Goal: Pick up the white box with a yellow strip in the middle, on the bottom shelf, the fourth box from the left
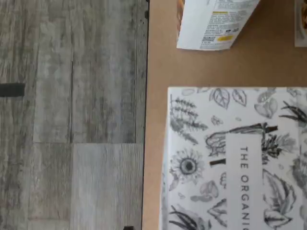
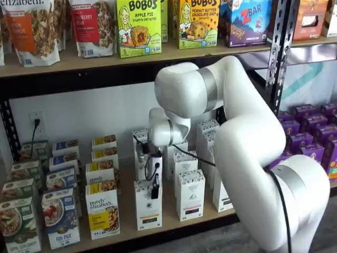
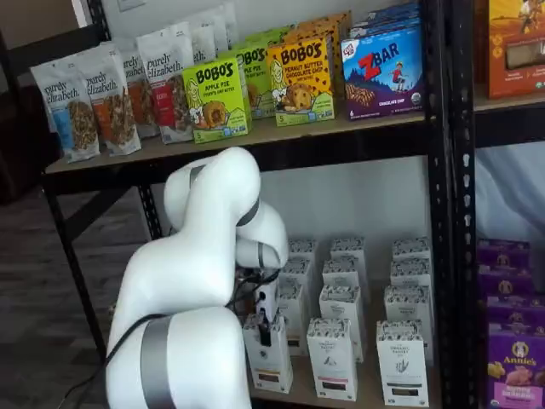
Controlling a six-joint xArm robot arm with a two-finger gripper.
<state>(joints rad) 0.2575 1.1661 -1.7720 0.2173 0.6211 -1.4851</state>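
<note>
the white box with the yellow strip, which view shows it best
A shelf view: the white box faces front, its yellow strip visible, with the claw before it. The other shelf view shows it partly behind the arm. The wrist view shows only a speckled top.

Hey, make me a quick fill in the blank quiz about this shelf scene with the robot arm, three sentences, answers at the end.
1. The tall white carton with a yellow strip stands on the ___ tan board shelf.
2. The arm's hand hangs by the top of that carton, which is in the ___ row of white cartons.
3. The yellow-green Bobo's apple pie box sits on the ___ shelf.

Missing words: bottom; front; upper
</note>
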